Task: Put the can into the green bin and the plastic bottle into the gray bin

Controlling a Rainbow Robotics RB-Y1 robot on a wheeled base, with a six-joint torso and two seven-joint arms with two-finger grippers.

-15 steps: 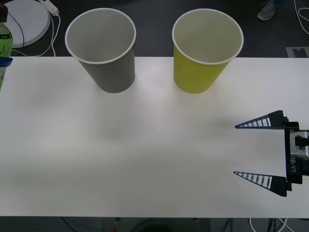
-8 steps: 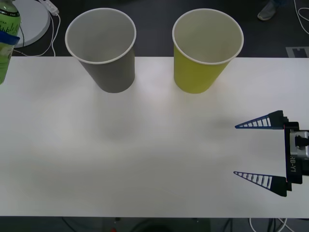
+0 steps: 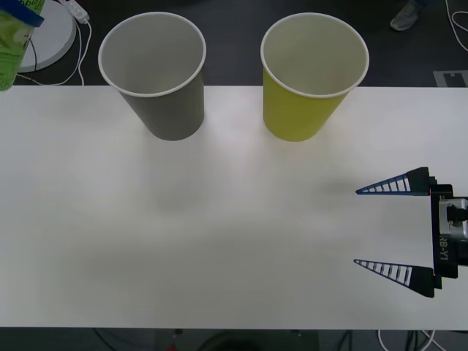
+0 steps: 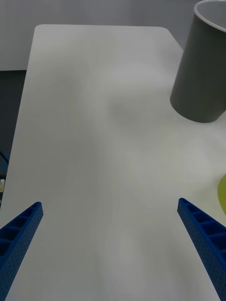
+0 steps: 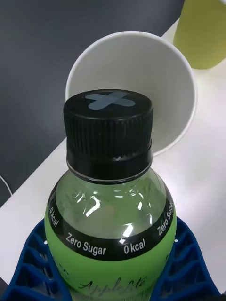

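Open white table spans the centre and 6 o'clock. Two obstacles stand at 12 o'clock: gray cup at 11, yellow-green cup at 1, well apart with a passable gap between.

A robotics laboratory: a bare white test surface, dark carpeted floor behind it, loose white cables, and a round white stand base.

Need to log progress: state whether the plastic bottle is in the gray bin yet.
Out. The left gripper holds the plastic bottle short of the gray bin.
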